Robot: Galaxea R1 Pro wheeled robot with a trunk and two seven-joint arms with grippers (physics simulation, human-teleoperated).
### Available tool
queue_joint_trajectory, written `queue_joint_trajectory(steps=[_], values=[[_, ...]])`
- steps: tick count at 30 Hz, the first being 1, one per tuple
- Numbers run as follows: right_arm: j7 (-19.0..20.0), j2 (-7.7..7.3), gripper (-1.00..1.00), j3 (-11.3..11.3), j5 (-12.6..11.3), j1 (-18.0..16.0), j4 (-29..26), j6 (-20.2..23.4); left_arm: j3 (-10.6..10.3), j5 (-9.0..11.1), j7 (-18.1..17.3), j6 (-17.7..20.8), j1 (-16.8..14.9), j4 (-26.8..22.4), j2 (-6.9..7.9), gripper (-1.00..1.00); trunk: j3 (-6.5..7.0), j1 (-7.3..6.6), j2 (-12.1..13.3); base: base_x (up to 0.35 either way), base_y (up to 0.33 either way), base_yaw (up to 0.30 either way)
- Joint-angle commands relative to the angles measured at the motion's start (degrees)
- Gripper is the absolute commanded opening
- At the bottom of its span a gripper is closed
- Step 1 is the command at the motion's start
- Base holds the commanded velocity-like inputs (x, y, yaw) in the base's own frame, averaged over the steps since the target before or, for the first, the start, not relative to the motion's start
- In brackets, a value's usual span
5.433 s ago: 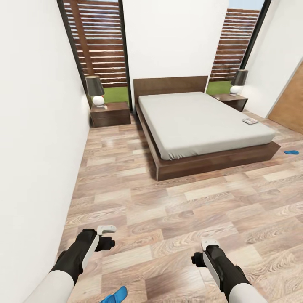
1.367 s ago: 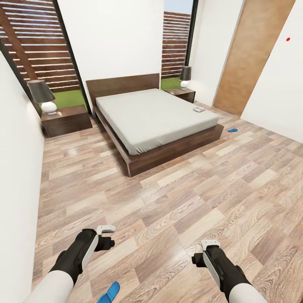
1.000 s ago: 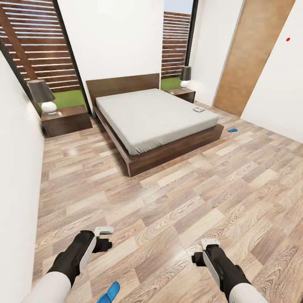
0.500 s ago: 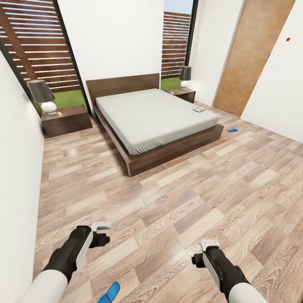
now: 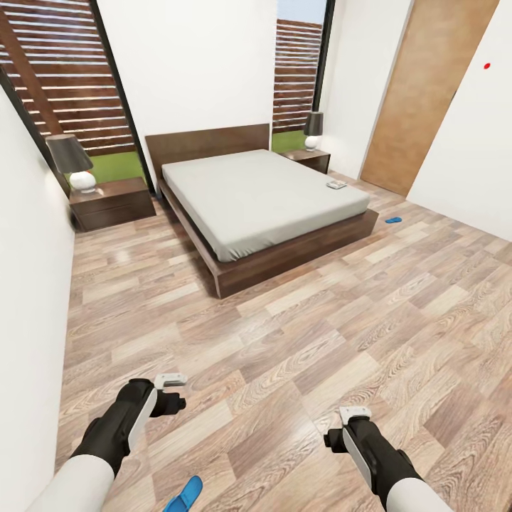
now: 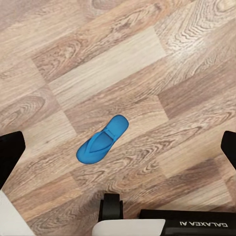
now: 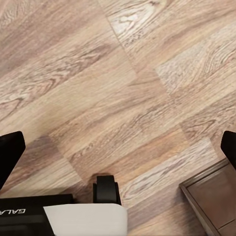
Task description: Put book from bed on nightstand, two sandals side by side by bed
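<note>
Shifted slightly outward since a second ago: left gripper (image 5: 171, 380), fingers spread apart above a blue sandal (image 6: 102, 140) on the floor (image 5: 299, 341). Right gripper (image 5: 353, 412) likewise spread, empty. Book (image 5: 336, 185) near the bed's (image 5: 263, 195) right edge; second sandal (image 5: 392, 220) beside its foot-end right corner.

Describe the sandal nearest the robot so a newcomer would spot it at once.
Start at the bed, then come back across the wood floor to the robot. The near sandal lies just below the left claw, bright blue; the other sandal lies beside the bed.
</note>
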Motion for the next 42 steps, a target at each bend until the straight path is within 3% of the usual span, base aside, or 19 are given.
queue_joint_trajectory(steps=[1, 22, 28, 36, 41, 42], values=[[-0.2, 0.0, 1.0, 0.1, 0.1, 0.0, -0.1, 0.3, 0.0, 0.4, 0.1, 0.3, 0.0, 0.0, 0.02, 1.0, -0.23, 0.23, -0.4, 0.0, 0.0, 0.0], [-0.2, 0.0, 1.0, 0.1, 0.1, 0.0, -0.1, 0.3, -0.3, 0.3, 0.1, 0.3, 0.0, 0.5, 0.11, 1.0, -4.0, 4.84, -8.9, 0.0, 0.0, 0.0], [-0.2, -0.18, 1.0, 0.1, 0.1, 0.0, -0.2, 0.3, -3.2, 0.2, 0.3, -1.2, 0.0, 2.4, 0.77, 1.0, -5.08, 6.16, -11.3, 0.0, 0.0, 0.0], [-0.1, -0.31, 1.0, 0.0, 0.1, 0.0, -1.5, 0.5, -4.5, 0.0, 0.3, -6.2, 0.0, 4.2, 1.6, 1.0, -6.52, 7.91, -14.5, 0.0, 0.0, 0.0], [-0.1, -0.33, 1.0, -0.1, 0.1, 0.0, -11.6, 2.5, -6.5, -4.8, 0.3, -11.1, 0.0, 5.9, 1.6, 1.0, -7.41, 9.01, -16.5, 0.0, 0.0, 0.0], [-0.1, -0.27, 1.0, -0.1, 0.1, 0.0, -15.4, 4.6, -7.0, -7.9, 0.3, -12.4, 0.0, 8.3, 1.41, 1.0, -7.59, 9.23, -16.9, 0.0, 0.0, 0.0]])
